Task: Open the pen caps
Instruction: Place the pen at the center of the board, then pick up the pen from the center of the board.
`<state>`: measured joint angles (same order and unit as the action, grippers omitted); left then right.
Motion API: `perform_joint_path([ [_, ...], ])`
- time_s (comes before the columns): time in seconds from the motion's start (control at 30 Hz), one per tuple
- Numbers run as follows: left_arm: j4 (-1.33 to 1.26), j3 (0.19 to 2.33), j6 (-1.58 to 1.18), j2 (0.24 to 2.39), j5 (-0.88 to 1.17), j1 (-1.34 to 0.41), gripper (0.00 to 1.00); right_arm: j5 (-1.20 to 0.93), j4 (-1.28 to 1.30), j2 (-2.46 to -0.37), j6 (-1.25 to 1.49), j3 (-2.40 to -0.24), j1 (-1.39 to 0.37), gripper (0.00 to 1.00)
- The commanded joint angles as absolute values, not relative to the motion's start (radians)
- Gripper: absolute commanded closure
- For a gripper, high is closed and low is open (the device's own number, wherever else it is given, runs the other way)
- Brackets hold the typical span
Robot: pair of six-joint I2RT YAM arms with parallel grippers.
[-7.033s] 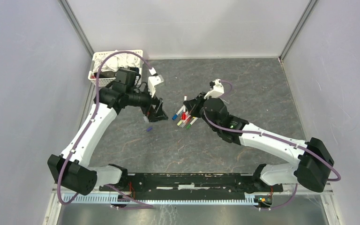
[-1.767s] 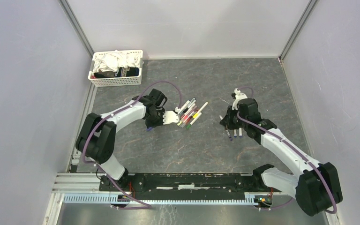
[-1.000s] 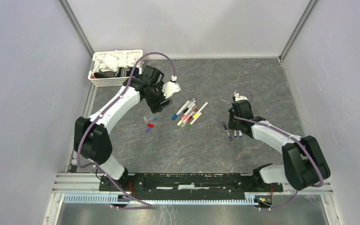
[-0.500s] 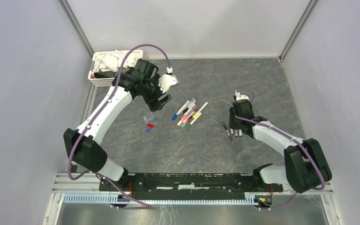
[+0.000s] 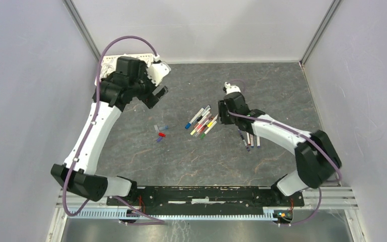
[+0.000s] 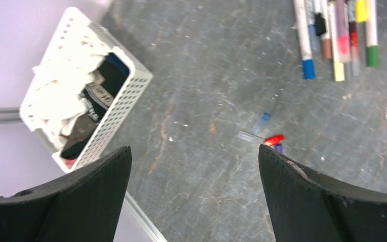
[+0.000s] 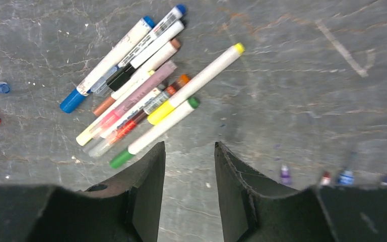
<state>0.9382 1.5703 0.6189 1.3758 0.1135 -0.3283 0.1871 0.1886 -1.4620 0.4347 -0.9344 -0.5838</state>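
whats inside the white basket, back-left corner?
The white basket is mostly filled with crumpled white cloths, with dark items along one side; what those are is unclear. Anything beneath the cloths is covered and cannot be seen.

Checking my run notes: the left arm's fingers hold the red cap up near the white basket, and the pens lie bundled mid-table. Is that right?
Not quite. The red cap lies loose on the table; the left fingers stand wide open and empty, as the left wrist view shows. They are up near the white basket, and the pens lie bundled mid-table.
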Motion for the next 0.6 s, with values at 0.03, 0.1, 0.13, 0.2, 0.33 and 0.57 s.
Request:
perform_joint_path([
  [0.03, 0.860, 1.526, 0.588, 1.279, 0.108, -0.302, 0.00, 0.240, 0.211, -1.629, 0.604, -1.034, -0.640, 0.54],
  [0.1, 0.915, 1.518, 0.599, 1.283, 0.179, -0.302, 0.00, 0.271, 0.208, -1.675, 0.645, -1.053, -0.659, 0.54],
  [0.13, 0.943, 1.516, 0.600, 1.290, 0.206, -0.302, 0.00, 0.280, 0.205, -1.697, 0.662, -1.062, -0.667, 0.54],
  [0.2, 0.990, 1.513, 0.597, 1.312, 0.244, -0.302, 0.00, 0.304, 0.203, -1.729, 0.686, -1.077, -0.682, 0.55],
  [0.33, 1.047, 1.480, 0.587, 1.345, 0.303, -0.301, 0.00, 0.347, 0.210, -1.778, 0.725, -1.104, -0.706, 0.55],
  [0.57, 1.038, 1.414, 0.585, 1.332, 0.350, -0.302, 0.00, 0.364, 0.203, -1.833, 0.757, -1.112, -0.715, 0.56],
])
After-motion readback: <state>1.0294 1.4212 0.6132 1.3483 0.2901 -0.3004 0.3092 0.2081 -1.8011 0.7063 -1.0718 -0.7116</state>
